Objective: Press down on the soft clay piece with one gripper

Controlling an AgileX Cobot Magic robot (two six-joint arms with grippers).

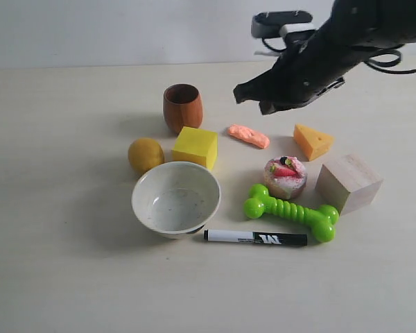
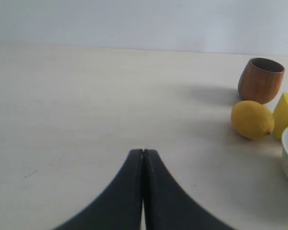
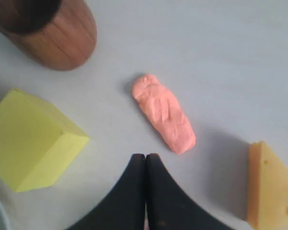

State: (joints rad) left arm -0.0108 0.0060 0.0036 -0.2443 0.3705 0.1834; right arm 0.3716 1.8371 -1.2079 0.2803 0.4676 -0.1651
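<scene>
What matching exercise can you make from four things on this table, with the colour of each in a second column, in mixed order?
Things:
1. soft clay piece
2. toy bone
3. wooden cup
4. marker

Colours:
A. bright green
B. brown
C. salmon-orange
D. black and white

Pairs: 1-C, 2-A, 3-B, 4-D.

around the white bowl [image 1: 175, 200] we see a lemon [image 1: 145, 154] at eleven o'clock, a yellow block [image 1: 195, 146] at one, a marker [image 1: 255, 238] at four, a green bone [image 1: 290, 211] at three.
</scene>
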